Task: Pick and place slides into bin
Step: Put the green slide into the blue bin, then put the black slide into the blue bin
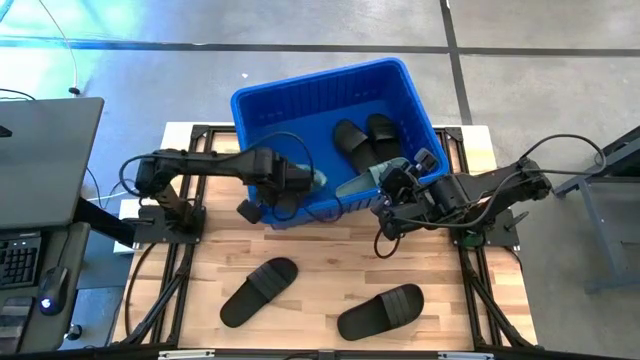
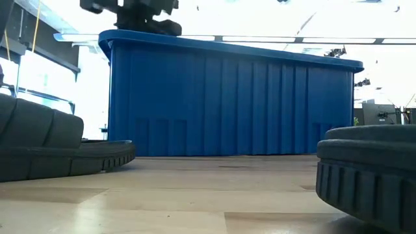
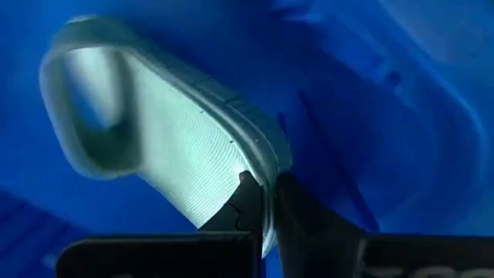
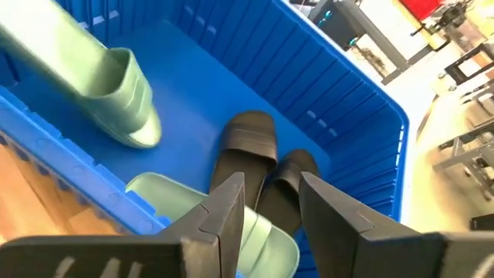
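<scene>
Item: my left end effector [image 3: 262, 202] is pinching one green slide [image 3: 177, 131] over the bin [image 1: 262, 100], my right end effector [image 4: 270, 202] is hovering half-open there; risk: slide slipping from its thin edge-grip, landing outside.

Bin [image 1: 262, 108] at the worktop's [image 1: 330, 268] far edge, two slides [image 1: 366, 140] side by side inside it, two more slides [image 1: 258, 290] lying apart on the worktop in front of it
</scene>
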`<state>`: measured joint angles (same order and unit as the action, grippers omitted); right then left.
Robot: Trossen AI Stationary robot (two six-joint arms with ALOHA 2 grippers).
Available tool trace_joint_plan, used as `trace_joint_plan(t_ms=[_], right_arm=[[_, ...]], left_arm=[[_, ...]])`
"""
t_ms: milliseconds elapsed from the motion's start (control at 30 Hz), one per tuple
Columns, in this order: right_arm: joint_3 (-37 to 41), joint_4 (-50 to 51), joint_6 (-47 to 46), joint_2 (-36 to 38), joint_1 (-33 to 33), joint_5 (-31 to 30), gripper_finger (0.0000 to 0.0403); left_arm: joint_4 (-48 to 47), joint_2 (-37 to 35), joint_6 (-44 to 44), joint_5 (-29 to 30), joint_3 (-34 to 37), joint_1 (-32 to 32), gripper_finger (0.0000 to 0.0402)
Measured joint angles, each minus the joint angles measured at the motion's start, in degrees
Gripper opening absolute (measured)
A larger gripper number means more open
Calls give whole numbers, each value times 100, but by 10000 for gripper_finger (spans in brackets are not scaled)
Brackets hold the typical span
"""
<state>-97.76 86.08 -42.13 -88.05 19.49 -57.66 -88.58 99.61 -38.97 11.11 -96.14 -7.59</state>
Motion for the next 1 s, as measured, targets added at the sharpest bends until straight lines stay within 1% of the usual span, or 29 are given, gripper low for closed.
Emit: trace_joint_plan(t_ms=[100,200,300,400,533,667,800,900,1000], right_arm=[[1,0,14,0,0,-158,115],[0,-1,15,0,-5,-269,114],[1,-4,0,0,-64,-266,115],[1,-17,-37,0,-170,-192,115],[1,-22,-31,0,-325,-188,114],[0,-28,-3,0,-483,-187,115],[1,-106,187,0,-639,-177,115],[1,-161,262,0,-759,-108,114],[2,-157,274,0,-888,-5,114]], left_arm=[[604,-5,-271,43,440,13,0],[1073,-6,-327,-5,629,10,6],[1209,-7,-326,24,642,6,27],[1248,-8,-326,160,642,9,57],[1221,-8,-311,191,642,8,101],[1153,-9,-310,-233,642,6,152],[732,-9,-275,-315,602,10,199],[361,-17,-158,-241,428,10,227],[-35,-10,90,-236,-13,10,245]])
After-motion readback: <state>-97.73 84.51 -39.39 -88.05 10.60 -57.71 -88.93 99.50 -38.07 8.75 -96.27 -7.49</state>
